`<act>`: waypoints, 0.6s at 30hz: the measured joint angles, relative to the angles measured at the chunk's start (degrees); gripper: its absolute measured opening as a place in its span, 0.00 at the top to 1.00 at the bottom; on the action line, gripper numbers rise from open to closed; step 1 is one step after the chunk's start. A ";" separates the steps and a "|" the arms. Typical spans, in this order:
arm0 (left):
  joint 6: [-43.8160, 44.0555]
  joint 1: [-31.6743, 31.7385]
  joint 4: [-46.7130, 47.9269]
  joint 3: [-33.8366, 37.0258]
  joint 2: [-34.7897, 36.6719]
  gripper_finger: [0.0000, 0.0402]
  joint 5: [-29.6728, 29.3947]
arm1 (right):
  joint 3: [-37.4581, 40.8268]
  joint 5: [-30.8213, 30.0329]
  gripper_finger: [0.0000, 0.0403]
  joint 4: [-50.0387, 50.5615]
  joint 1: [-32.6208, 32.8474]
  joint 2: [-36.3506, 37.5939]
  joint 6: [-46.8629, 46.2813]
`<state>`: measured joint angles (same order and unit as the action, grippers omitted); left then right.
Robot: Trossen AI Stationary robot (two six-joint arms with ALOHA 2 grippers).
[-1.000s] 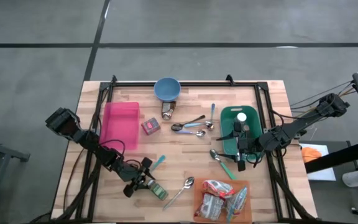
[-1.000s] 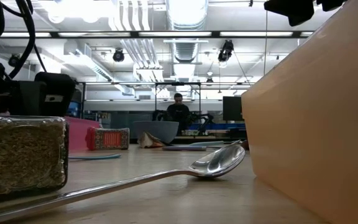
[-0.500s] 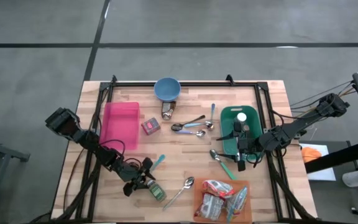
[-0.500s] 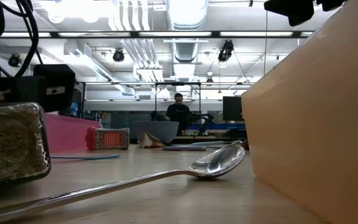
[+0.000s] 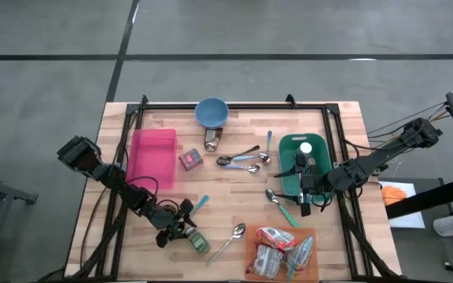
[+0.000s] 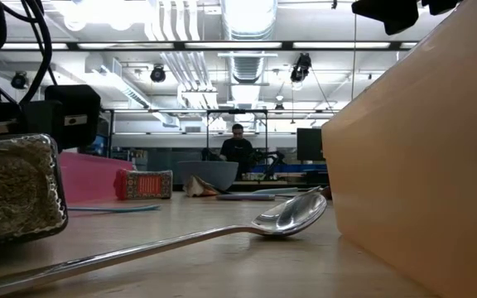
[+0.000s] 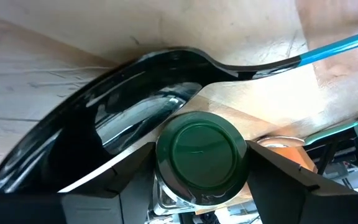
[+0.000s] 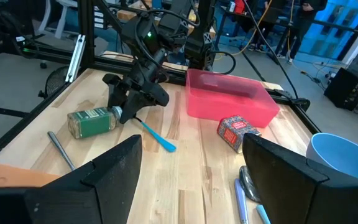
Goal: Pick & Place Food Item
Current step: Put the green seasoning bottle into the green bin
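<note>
- While my left gripper is low at the table's near left, it sits at the green-lidded end of the spice jar; clamped or loose, I cannot tell
- Jar lies on its side on the wood, just beside the steel spoon; from table height it looks slightly tilted
- Blue-handled utensil rests just beyond the left gripper
- Orange tray of snack packets stands near the jar, past the spoon
- Pink bin sits well apart, toward the far left
- My right gripper hangs over the near edge of the green tray, jaws spread wide, nothing between them
</note>
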<state>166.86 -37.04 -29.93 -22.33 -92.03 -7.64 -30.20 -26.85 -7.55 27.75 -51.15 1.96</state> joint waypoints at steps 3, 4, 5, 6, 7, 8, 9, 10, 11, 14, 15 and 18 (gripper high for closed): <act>0.04 0.00 0.06 -0.16 -0.02 0.42 0.00 | 0.00 0.00 0.31 -0.02 -0.01 0.01 0.00; -0.02 0.00 -0.08 -0.22 -0.02 0.42 0.02 | 0.00 0.00 0.31 -0.02 -0.01 0.01 0.00; -0.01 0.00 -0.27 -0.22 -0.02 0.42 0.02 | 0.00 0.00 0.31 0.00 0.00 0.01 0.00; 0.01 0.00 -0.29 -0.22 -0.02 0.42 0.02 | 0.00 0.00 0.31 0.00 0.00 0.01 0.00; 0.01 0.00 -0.31 -0.22 -0.02 0.42 -0.03 | 0.00 -0.02 0.31 -0.02 0.00 0.01 0.00; 0.01 0.00 -0.35 -0.22 -0.02 0.42 -0.09 | 0.00 0.00 0.31 -0.01 0.00 0.01 0.00; 0.01 0.00 -0.39 -0.22 -0.02 0.42 -0.11 | 0.00 0.00 0.31 -0.02 0.00 -0.01 0.00; 0.01 0.00 -0.49 -0.22 -0.02 0.43 -0.13 | 0.00 -0.01 0.31 -0.01 -0.01 0.01 0.00; 0.01 0.00 -0.68 -0.22 -0.02 0.43 -0.21 | 0.00 0.00 0.31 -0.02 0.00 0.00 0.00; -0.06 0.00 -1.56 -0.22 -0.02 0.47 -0.27 | 0.00 0.00 0.31 -0.02 0.00 0.00 0.00; -0.42 0.00 -1.75 -0.22 -0.02 0.49 -0.34 | 0.00 0.00 0.31 -0.02 0.00 0.01 0.00; -0.46 0.00 -1.79 -0.22 0.00 0.51 -0.52 | -0.02 0.00 0.31 -0.02 0.00 0.00 0.00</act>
<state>166.41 -37.04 -31.73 -22.55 -92.03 -8.16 -30.21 -26.85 -7.57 27.75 -51.15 1.96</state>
